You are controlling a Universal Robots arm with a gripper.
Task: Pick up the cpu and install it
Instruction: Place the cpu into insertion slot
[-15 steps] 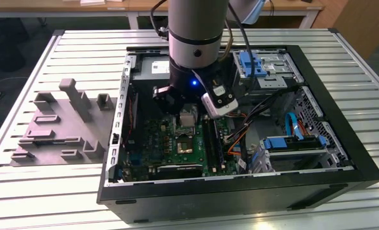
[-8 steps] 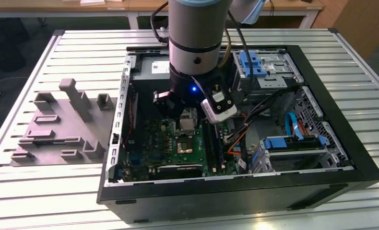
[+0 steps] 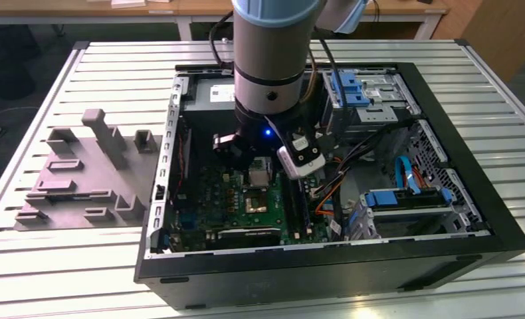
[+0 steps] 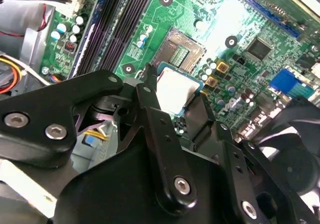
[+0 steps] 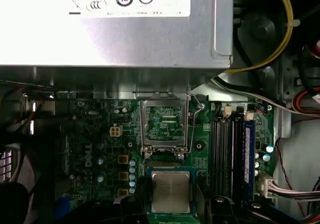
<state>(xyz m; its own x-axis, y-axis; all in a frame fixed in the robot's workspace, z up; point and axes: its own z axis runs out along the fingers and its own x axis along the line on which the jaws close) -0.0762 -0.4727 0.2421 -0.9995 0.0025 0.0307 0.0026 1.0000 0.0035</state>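
Silvery cpu (image 4: 176, 86) is pinched by its edges in the gripper (image 4: 175, 93), just beside the open socket (image 4: 183, 49) at the motherboard's (image 4: 250, 14) middle. It is best kept level and squared.

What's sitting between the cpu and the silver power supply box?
In the first wrist view, the socket's opened metal frame stands between the cpu and the power supply box.

The cpu (image 5: 170, 191) has a silvery, dull-sheen metal top. The gripper (image 4: 176, 86) is matt black. The table (image 3: 111, 60) is ribbed bare metal, the fixture (image 3: 76, 179) matt grey plastic.
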